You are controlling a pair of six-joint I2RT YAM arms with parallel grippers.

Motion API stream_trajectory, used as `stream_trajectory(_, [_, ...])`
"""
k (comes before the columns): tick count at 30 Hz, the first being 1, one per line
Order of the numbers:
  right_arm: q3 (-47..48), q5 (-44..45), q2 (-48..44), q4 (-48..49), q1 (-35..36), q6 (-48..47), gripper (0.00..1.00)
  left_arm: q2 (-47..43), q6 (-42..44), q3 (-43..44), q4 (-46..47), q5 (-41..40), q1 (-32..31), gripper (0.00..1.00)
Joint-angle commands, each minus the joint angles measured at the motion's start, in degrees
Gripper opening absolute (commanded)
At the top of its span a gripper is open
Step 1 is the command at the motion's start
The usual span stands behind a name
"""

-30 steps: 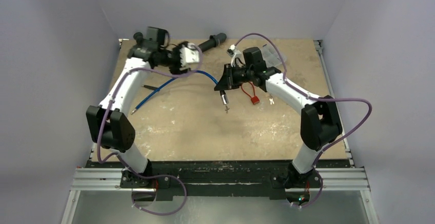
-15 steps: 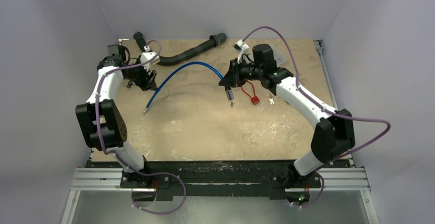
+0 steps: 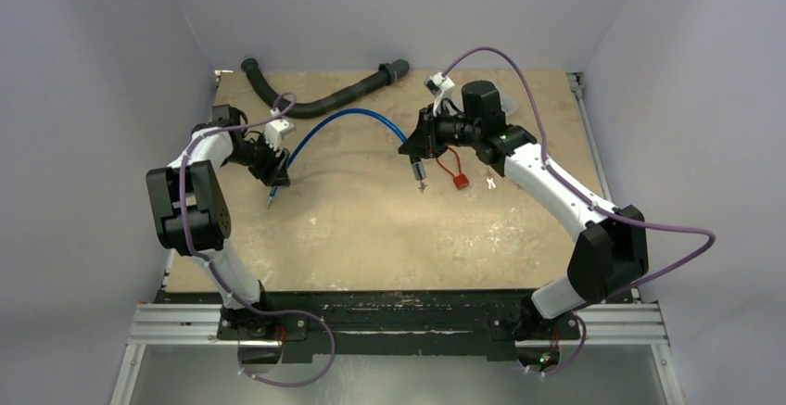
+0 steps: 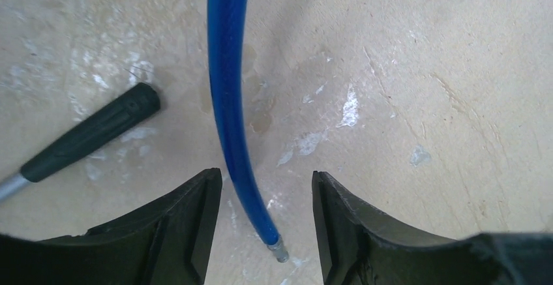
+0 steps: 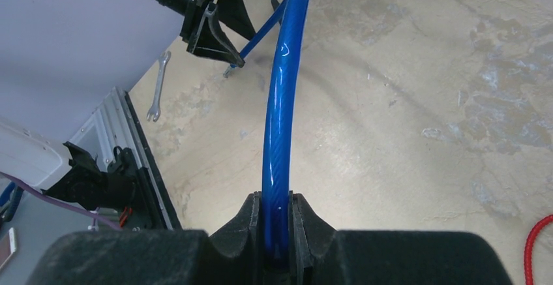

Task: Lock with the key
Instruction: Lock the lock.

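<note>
My right gripper is shut on one end of a blue cable, held above the table. A dark lock barrel hangs under it. The cable arcs left to its metal-tipped free end on the table. There my left gripper is open, one finger on each side of the cable without touching it. The small red lock lies right of the right gripper. The tiny silvery key lies just beyond it.
A black corrugated hose curves along the back of the table. A black-handled tool lies just behind the blue cable's end. A silver spanner rests near the table's left edge. Part of the red cable shows at the right.
My left arm has swung from the back of the table down to the blue cable's free end, its jaws narrowing. My right arm shifted slightly back with the cable.
</note>
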Motion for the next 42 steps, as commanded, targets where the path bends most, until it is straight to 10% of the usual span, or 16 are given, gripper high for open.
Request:
stream_trajectory(1, [0.31,-0.17,-2.41,4.24,0.11,-1.17,0.00,0.47,-2.74,-1.18,2.76,1.89,0.22,0.55])
stream_trajectory(7, [1.03,0.12,-2.22,3.95,0.14,-1.39,0.00,2.09,-5.74,-2.77,6.44,-1.50,0.25,0.40])
stream_trajectory(13, [1.42,0.96,-2.10,6.04,0.10,2.21,0.00,1.15,-10.59,-1.87,6.71,2.32,0.13,0.00])
stream_trajectory(22, [5.47,10.67,-0.57,15.61,-0.02,12.55,0.00,-9.80,-46.27,-3.39,35.08,11.44,-1.70,0.00])
stream_trajectory(34, [3.99,18.88,-1.97,42.77,-0.90,31.28,0.00,-18.19,-84.97,3.55,72.44,-5.64,-13.53,0.00])
stream_trajectory(42, [4.00,17.58,-2.43,51.14,-0.82,29.09,0.00,-16.58,-102.63,13.27,74.35,-13.86,-17.01,0.00])
